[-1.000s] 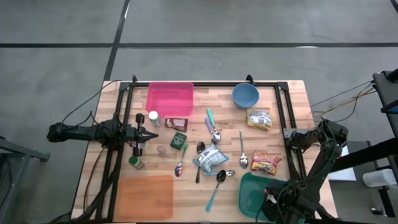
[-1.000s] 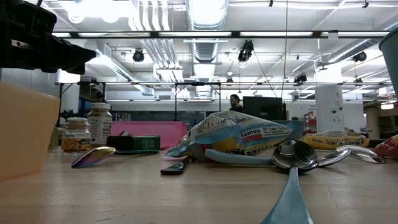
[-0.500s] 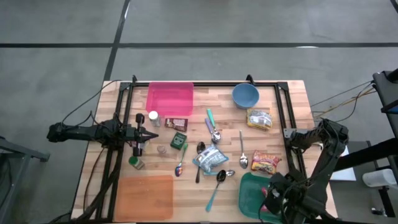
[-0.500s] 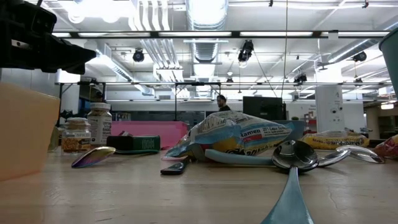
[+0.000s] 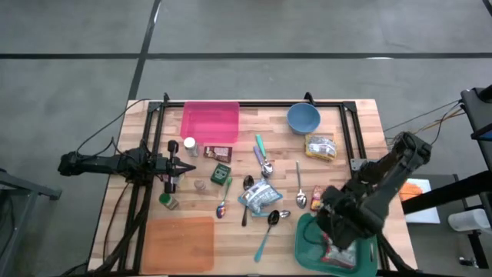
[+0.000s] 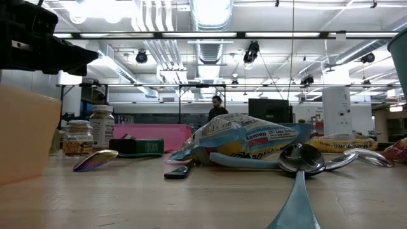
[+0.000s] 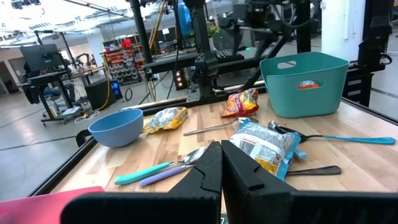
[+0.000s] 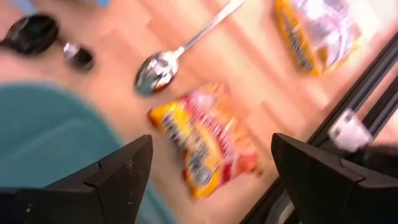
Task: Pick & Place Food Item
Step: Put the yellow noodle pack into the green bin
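- A wooden table [image 5: 254, 231] fills the high view's centre; the low view shows a lit workshop where a person [image 6: 217, 108] stands.
- The right gripper [image 5: 332, 221], jaws wide apart and empty, hangs at lower right over the teal bin [image 5: 307, 237].
- The left gripper [image 5: 187, 164], jaws together, waits at middle left.
- A red-yellow snack packet [image 8: 205, 146] lies on the table beside the bin.

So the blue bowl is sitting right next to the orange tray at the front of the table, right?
Not quite. The high view shows the blue bowl at the back of the table, beside the pink tray; the orange tray lies at the opposite, front edge.
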